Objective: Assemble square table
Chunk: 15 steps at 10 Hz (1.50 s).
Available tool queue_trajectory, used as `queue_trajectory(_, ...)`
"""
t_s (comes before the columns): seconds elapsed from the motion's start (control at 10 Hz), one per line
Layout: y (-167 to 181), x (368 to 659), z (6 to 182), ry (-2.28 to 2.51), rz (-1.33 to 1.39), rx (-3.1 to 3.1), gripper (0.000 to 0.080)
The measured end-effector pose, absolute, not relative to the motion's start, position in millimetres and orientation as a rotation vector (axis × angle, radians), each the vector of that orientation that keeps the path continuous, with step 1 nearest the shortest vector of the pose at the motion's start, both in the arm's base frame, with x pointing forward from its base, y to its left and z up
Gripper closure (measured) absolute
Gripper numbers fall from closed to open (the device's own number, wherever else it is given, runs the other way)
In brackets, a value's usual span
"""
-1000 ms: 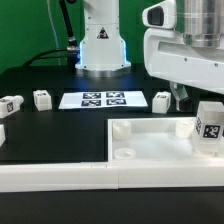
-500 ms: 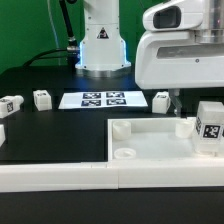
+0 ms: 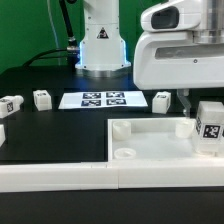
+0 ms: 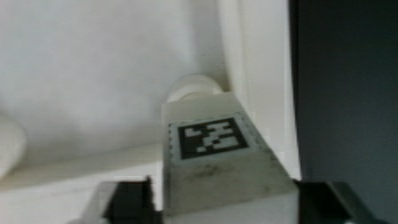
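Observation:
The square table top [image 3: 150, 127] is a white tray with a raised rim and round corner sockets [image 3: 126, 154], lying at the front right of the exterior view. In the wrist view my gripper [image 4: 222, 203] is closing on a white tagged leg [image 4: 217, 140]. Its black fingers [image 4: 134, 203] are on both sides, not yet pressing, and the leg's tip points into an inner corner of the top [image 4: 107, 90]. In the exterior view the big white hand [image 3: 180, 50] hangs over the top's right end. A tagged leg [image 3: 210, 126] shows just below it, and the fingers are mostly hidden.
Loose tagged legs lie on the black table at the exterior view's left [image 3: 41, 99] [image 3: 10, 104] and behind the top [image 3: 161, 101]. The marker board [image 3: 100, 100] lies in front of the robot base [image 3: 100, 45]. A long white bar-shaped wall piece [image 3: 55, 175] runs along the front.
The hand has turned in place. The tagged leg below it has barely moved. The loose legs and the top are where they were.

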State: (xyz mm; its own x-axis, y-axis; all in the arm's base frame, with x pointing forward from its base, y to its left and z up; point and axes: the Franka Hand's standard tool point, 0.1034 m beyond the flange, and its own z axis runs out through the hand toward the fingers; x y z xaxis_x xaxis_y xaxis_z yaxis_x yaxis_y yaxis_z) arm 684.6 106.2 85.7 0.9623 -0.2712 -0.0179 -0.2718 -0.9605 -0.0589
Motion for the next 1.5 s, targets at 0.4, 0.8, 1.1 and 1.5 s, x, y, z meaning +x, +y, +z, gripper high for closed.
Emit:
queue_trajectory(0.4, 106, 679, 84.1, 1.014, -0.008, -2.933, 0.0506)
queue_trajectory(0.8, 98, 678, 83.4, 1.715, 0.018, -2.473, 0.0506)
queue_trajectory(1.1, 105, 677, 81.5, 2.133, 0.079, -2.086, 0.0506)
queue_trajectory(1.5, 113, 677, 81.8, 2.253, 0.087, -1.959, 0.0506)
